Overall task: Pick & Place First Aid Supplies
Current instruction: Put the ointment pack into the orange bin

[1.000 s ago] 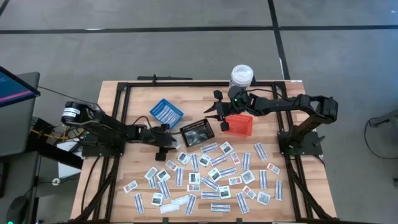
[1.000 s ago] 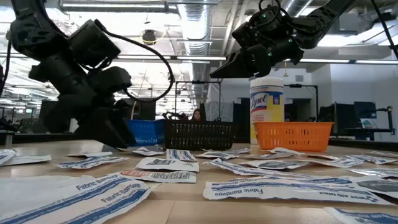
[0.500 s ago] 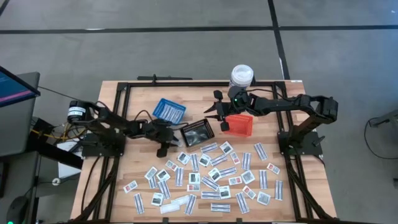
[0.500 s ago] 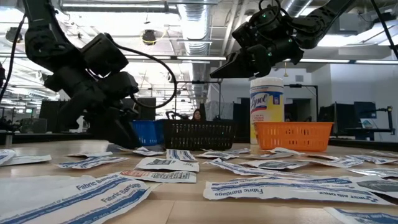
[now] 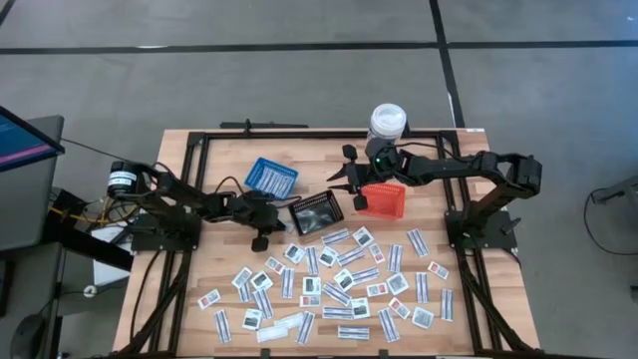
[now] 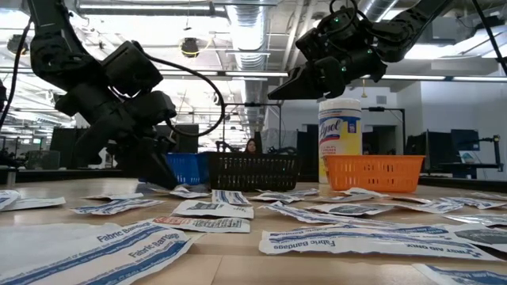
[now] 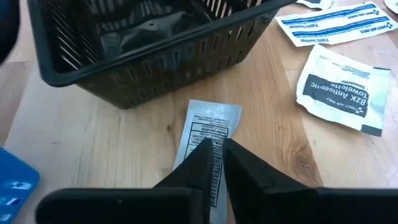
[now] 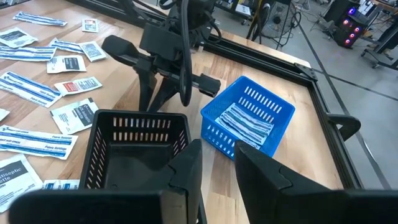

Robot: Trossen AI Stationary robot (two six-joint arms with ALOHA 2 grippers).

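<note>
Many small white packets [image 5: 339, 284], strips and squares, lie scattered over the near half of the wooden table [image 5: 199, 289]. One narrow strip packet [image 7: 211, 121] lies flat on the wood just beside the black basket [image 5: 316, 212]. My left gripper [image 5: 273, 223] is low over it, fingers closed together over its middle. My right gripper [image 5: 337, 185] hangs above the table between the black basket and the orange basket [image 5: 383, 199]. It is slightly open, with nothing between its fingers [image 8: 186, 168]. My left gripper has its two fingertips [image 7: 239, 158] closed together over the middle of the strip packet. It comes slanting down from the table's left side, and the strip runs on ahead along the fingers. The packet lies flat on the table, its far end by the black basket's wall.
A blue basket [image 5: 270, 178] holding several strips stands far left of the black one. A tall white bottle [image 5: 387, 123] stands at the far edge behind the orange basket. A black frame [image 5: 199, 140] runs round the table. A square towelette packet [image 7: 339, 93] lies beside the strip.
My left arm has swung a little toward the black basket and turned its wrist, and it has hardly moved for the last half second. My right arm has kept still.
</note>
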